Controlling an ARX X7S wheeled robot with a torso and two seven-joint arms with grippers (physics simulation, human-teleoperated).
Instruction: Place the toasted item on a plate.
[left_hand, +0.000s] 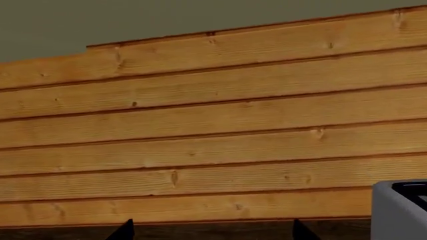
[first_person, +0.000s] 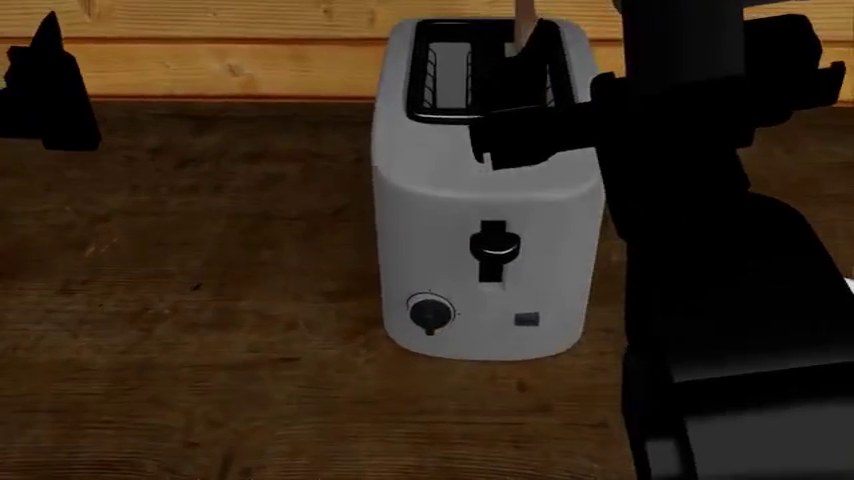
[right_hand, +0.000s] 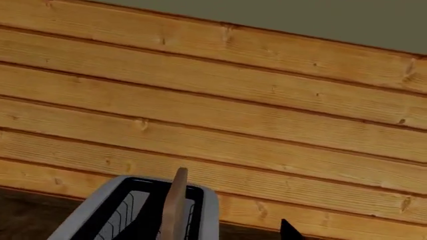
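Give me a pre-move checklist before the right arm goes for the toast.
1. Toast standing up out of the toaster slot: ok.
2. Right gripper over the toaster top, near the toast: ok.
3. Right gripper open around the toast: cannot tell, black on black.
4. Left gripper away from the toaster, at the far left over the wooden table: ok.
5. Plate located: not ok, only a white sliver, likely its edge, at the right of the head view.

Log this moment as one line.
toast: upright in toaster slot | right gripper: over toaster, grasp unclear | left gripper: idle | plate: likely just a sliver in view
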